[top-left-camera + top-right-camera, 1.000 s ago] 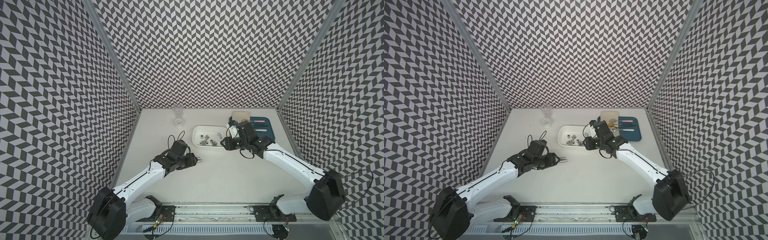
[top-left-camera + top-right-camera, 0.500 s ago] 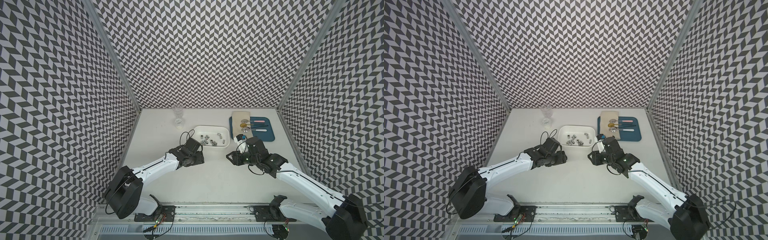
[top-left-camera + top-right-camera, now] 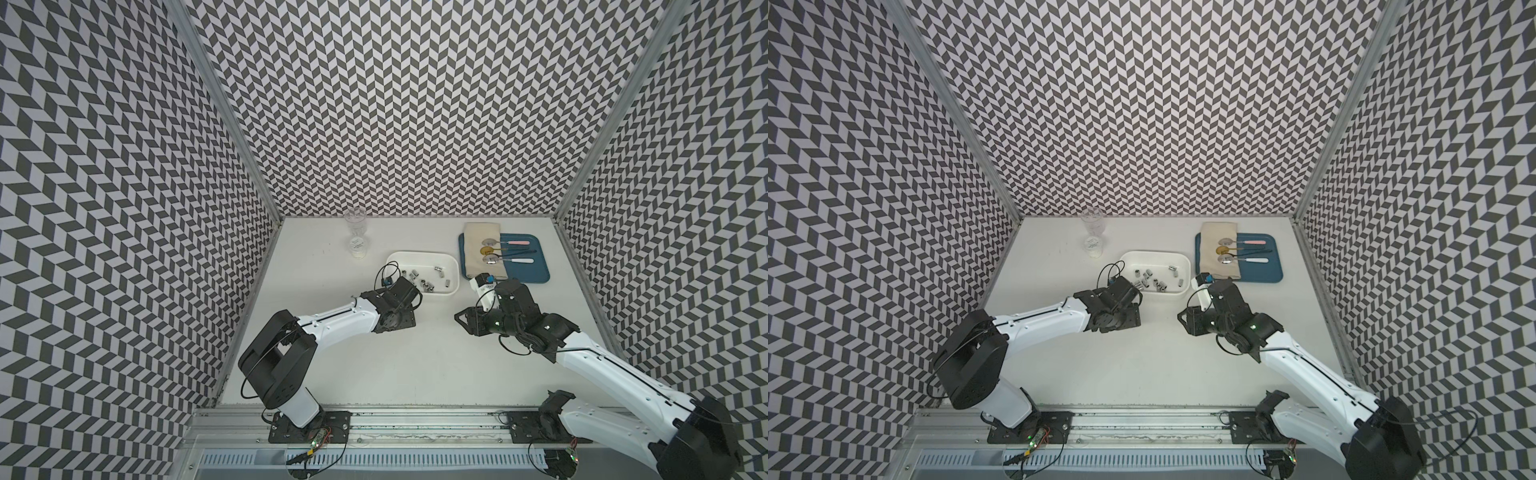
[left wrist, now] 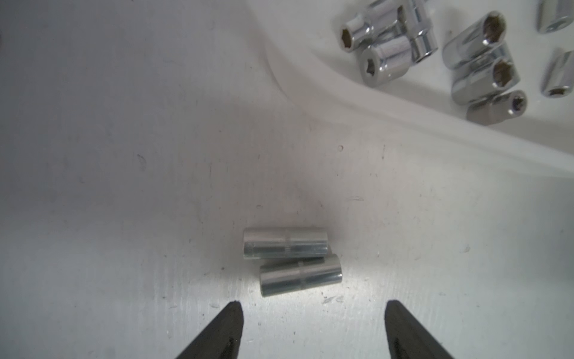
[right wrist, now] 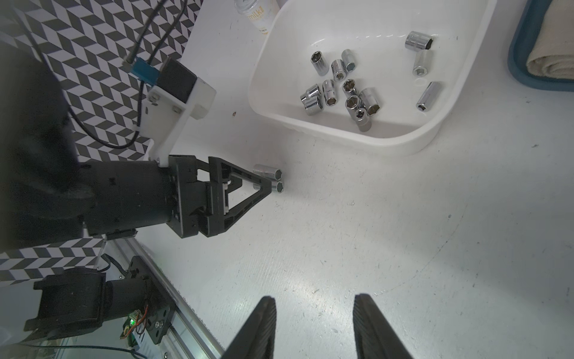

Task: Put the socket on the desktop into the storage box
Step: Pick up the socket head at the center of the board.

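Nearer socket [image 4: 300, 275] and farther socket [image 4: 285, 243] lie touching, side by side, on the scuffed white desk [image 4: 124, 186] just outside the glossy plastic storage box [image 4: 403, 130]. They sit directly ahead of the left gripper [image 4: 313, 306], fingers wide and empty; right gripper [image 5: 315, 300] fingers moderately apart, holding nothing. Both are small polished steel cylinders, judged rigid, dense, slippery and prone to rolling; best taken across the barrel at mid-length, one at a time, since the neighbour may get nudged.

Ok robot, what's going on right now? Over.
Left end effector open, empty. Right end effector open, empty. Two sockets on table ahead of left one, outside storage box. Nothing in the way.
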Controlling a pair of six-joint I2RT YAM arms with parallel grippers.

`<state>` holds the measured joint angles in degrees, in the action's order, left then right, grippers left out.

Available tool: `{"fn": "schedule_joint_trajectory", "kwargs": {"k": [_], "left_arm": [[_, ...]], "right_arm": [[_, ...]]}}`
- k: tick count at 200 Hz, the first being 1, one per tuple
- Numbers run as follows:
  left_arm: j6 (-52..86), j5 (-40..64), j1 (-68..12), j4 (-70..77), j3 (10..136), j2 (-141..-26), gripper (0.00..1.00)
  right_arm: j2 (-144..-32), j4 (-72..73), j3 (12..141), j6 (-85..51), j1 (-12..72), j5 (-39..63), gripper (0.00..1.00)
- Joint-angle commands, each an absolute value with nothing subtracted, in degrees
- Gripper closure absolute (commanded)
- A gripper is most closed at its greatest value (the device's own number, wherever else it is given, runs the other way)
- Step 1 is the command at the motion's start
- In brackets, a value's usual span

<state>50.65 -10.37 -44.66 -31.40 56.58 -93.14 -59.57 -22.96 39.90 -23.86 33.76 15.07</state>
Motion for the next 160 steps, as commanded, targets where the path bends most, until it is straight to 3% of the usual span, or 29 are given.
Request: {"fn": "schedule_joint_trajectory", "kwargs": {"k": [1, 68, 160], "left_arm": [[52.0, -14.1, -45.7, -34.1, 59.1, -95.4, 0.21], [53.0, -15.8, -46.4, -34.0, 60.6, -100.1, 0.22], [53.0, -16.3, -46.7, -33.4, 61.1, -102.8, 0.35]], "right_arm": [[-58.3, -20.1, 39.1, -23.8, 34.2, 15.1, 0.55], [-58.5, -20.4, 39.2, -23.5, 34.1, 14.1, 0.55], [-59.2, -20.7, 39.6, -23.3, 33.9, 12.7, 0.55]]}}
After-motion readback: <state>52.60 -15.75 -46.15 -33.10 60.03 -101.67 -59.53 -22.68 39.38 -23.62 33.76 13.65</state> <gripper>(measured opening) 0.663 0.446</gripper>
